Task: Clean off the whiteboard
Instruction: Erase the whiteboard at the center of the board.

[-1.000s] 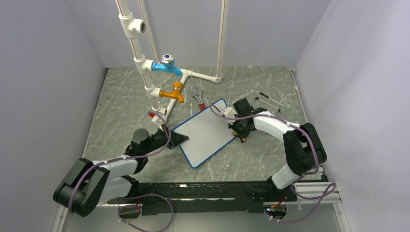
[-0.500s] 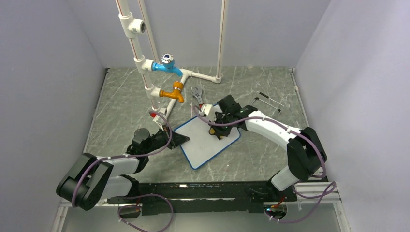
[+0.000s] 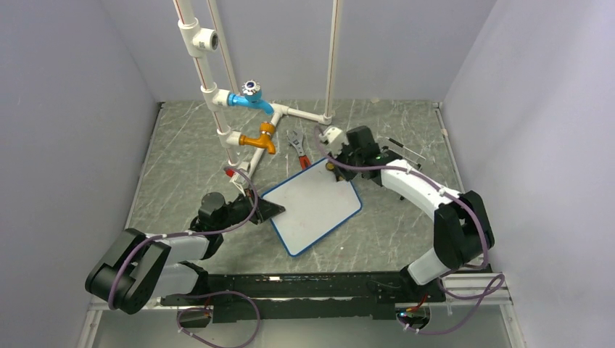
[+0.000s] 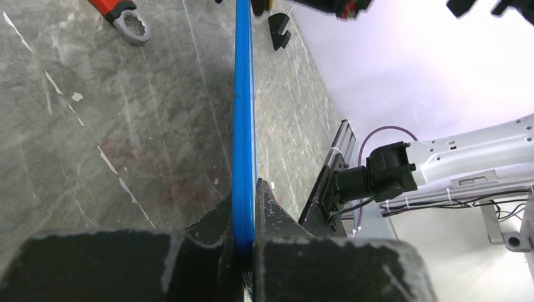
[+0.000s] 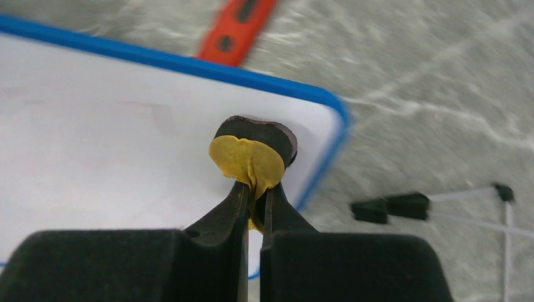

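The whiteboard [image 3: 313, 206] is held up above mid-table, blue-framed, its face plain white with faint smudges. My left gripper [image 3: 273, 210] is shut on its left edge; in the left wrist view the blue frame [image 4: 243, 107] runs straight up between my left gripper's [image 4: 245, 211] jaws. My right gripper [image 3: 333, 167] is at the board's far corner, shut on a yellow and black eraser pad [image 5: 253, 153]. In the right wrist view, my right gripper [image 5: 253, 202] holds the pad above the whiteboard [image 5: 119, 119] just inside its rounded corner.
A white pipe rig with a blue valve [image 3: 249, 96] and an orange tap [image 3: 259, 139] stands behind the board. A red-handled wrench [image 3: 297, 150] lies by the far corner, also in the right wrist view [image 5: 237, 24]. Thin black-tipped rods [image 3: 403, 149] lie to the right.
My right gripper has swept the eraser from the board's right edge across its face and lifted it at the far corner. The left gripper has kept its hold on the frame.
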Controlling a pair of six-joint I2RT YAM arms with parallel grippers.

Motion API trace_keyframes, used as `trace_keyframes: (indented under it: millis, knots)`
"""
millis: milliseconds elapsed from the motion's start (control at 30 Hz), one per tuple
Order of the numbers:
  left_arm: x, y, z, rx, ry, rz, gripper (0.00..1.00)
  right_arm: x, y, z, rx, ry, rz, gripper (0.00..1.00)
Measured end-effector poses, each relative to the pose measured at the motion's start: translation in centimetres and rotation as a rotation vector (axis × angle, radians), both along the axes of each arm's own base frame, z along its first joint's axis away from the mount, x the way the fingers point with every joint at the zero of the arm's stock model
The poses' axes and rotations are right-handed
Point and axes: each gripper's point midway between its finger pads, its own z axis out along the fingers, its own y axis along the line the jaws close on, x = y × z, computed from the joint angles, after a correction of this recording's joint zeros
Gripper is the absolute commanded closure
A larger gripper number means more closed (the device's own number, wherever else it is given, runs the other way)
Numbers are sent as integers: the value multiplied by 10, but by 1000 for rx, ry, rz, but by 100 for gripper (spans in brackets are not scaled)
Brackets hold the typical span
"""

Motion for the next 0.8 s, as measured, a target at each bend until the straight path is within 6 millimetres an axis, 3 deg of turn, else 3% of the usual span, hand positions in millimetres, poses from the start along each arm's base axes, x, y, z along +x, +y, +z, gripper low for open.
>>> trace_keyframes:
  millis: [67,233,300,367,500,667,733,800]
  knots:
    - [0,0,-1,-4,18,6,100,-19,24,-1,5,0,87,100]
    - [-4,-2,0,-9,17,-21,100,-101,110,13,86,24,438,100]
    - [-6,-4,0,-13,14,-38,100,-119,127,16,106,38,512,100]
    - [-8,-5,0,-14,14,-46,100,-121,129,14,103,41,518,100]
    - [-5,-3,-2,-6,23,-24,100,-95,108,11,98,54,400,100]
    - [-3,-1,0,-4,17,-7,100,-28,26,3,54,15,107,100]
    - [-5,-1,1,0,15,-13,100,-28,-4,-10,4,16,49,100]
    - [-6,-1,0,3,17,-16,100,-44,-17,-25,-37,33,66,100]
